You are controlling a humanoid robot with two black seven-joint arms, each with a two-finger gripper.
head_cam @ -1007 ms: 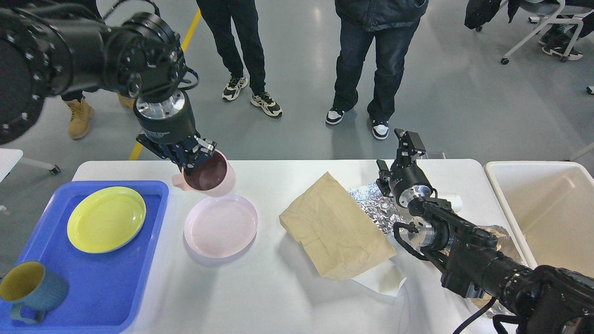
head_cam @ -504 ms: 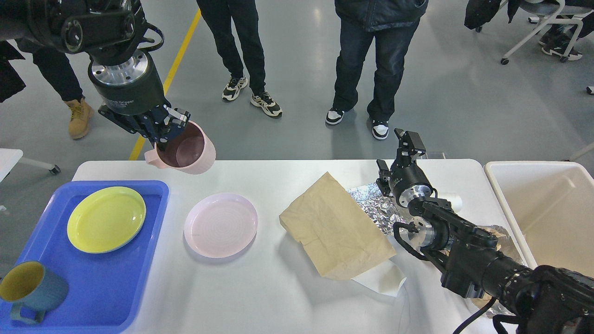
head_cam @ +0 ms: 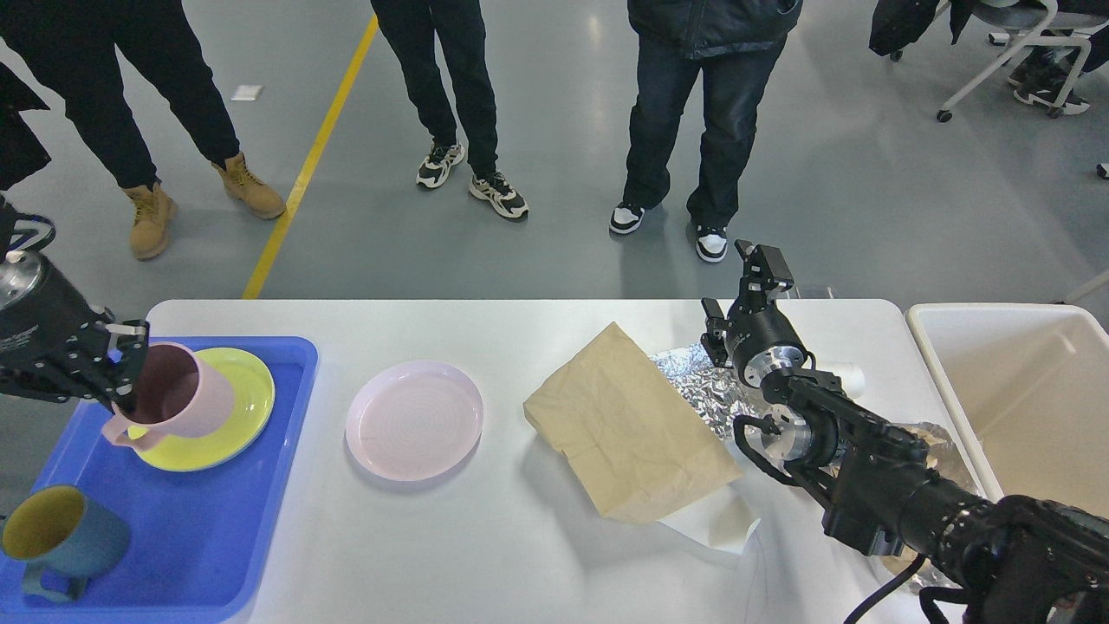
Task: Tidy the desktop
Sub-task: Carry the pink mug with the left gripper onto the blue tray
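Left gripper [head_cam: 121,368] clamps the rim of a pink mug [head_cam: 178,397], held over the yellow plate [head_cam: 227,414] in the blue tray [head_cam: 199,529]. Tray also holds a teal mug [head_cam: 61,539], yellow inside. The white table [head_cam: 485,555] spans the lower view, carrying a pink plate [head_cam: 414,420], brown paper bag [head_cam: 625,425] and foil [head_cam: 703,386]. Cream bin [head_cam: 1022,390] right of table looks empty. Right gripper [head_cam: 752,282] hangs above the far edge, fingers spread, holding nothing.

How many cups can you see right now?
2. A pink cup is held by the left gripper over the yellow plate on the blue tray. A blue cup with a yellow inside stands at the tray's near-left corner. None seems hidden.
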